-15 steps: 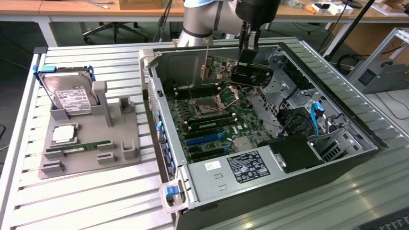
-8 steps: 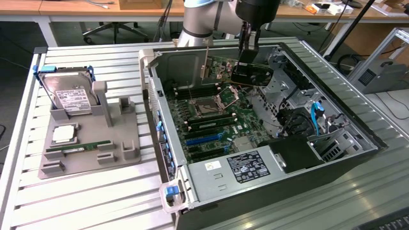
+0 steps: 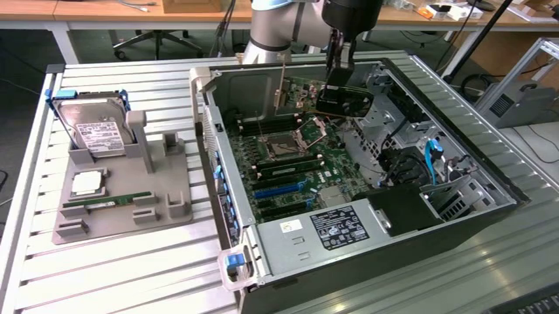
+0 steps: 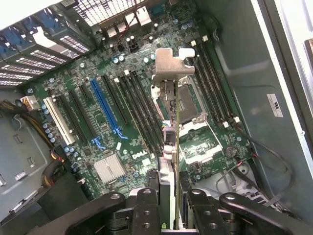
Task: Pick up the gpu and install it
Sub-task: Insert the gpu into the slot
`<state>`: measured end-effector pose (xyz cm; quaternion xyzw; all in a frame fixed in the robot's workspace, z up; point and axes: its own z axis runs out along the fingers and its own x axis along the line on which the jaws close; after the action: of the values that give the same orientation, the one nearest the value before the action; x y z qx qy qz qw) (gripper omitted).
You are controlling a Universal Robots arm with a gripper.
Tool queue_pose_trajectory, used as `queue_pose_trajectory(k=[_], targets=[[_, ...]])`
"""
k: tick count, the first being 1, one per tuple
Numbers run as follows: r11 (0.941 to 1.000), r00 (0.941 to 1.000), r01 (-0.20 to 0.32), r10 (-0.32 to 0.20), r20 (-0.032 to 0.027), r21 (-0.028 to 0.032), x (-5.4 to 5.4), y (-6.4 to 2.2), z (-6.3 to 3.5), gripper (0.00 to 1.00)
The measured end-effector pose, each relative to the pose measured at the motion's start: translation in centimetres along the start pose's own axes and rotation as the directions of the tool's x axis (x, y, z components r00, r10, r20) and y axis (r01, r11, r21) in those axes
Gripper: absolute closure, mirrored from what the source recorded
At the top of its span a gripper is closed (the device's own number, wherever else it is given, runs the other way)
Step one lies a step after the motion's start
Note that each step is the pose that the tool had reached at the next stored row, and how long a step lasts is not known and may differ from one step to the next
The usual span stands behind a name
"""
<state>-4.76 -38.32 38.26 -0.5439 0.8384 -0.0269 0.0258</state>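
My gripper point(image 3: 339, 77) hangs inside the open computer case point(image 3: 489, 163), shut on the gpu point(image 3: 343, 101). The gpu is a dark card with a silvery metal bracket and is held upright above the back part of the green motherboard point(image 3: 288, 163). In the wrist view the gpu point(image 4: 170, 122) is seen edge-on, its bracket end pointing away from me, and the black fingers point(image 4: 146, 205) clamp it from both sides. It floats over the motherboard point(image 4: 78, 83) near the CPU socket point(image 4: 195, 107), apart from the long blue slot point(image 4: 105, 105) and the black slots beside it.
A grey fixture point(image 3: 114, 216) on the slatted table, at the exterior view's left, holds a silver hard drive point(image 3: 94, 131) and a green memory stick point(image 3: 107, 201). The power supply point(image 3: 336, 229) sits at the case's near end. Cables and drive cages line the case's right side.
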Motion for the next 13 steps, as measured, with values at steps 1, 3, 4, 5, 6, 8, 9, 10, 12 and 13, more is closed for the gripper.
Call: queue_pose_trajectory(k=[1, 3, 4, 5, 6, 8, 9, 10, 12, 13], targets=[[1.0, 1.0, 0.003, -0.003, 0.0002, 0.0, 0.0, 0.0, 0.0, 0.73], [1.0, 1.0, 0.006, -0.006, 0.0004, -0.0001, 0.0, 0.0, 0.0, 0.73], [1.0, 1.0, 0.008, -0.008, 0.0005, -0.0001, 0.0, 0.0, 0.0, 0.73], [0.9999, 0.9999, 0.01, -0.01, 0.0007, -0.0001, 0.0, 0.0, 0.0, 0.73], [0.9999, 0.9999, 0.012, -0.012, 0.0008, -0.0001, 0.0, 0.0, 0.0, 0.73], [0.9999, 0.9999, 0.016, -0.016, 0.0011, -0.0002, 0.0, 0.0, 0.0, 0.73], [0.9998, 0.9998, 0.018, -0.018, 0.0013, -0.0002, 0.0, 0.0, 0.0, 0.73], [0.9998, 0.9998, 0.02, -0.02, 0.0015, -0.0002, 0.0, 0.0, 0.0, 0.73], [0.9997, 0.9997, 0.024, -0.024, 0.0017, -0.0003, 0.0, 0.0, 0.0, 0.73], [0.9996, 0.9996, 0.027, -0.027, 0.0019, -0.0003, 0.0, 0.0, 0.0, 0.73]])
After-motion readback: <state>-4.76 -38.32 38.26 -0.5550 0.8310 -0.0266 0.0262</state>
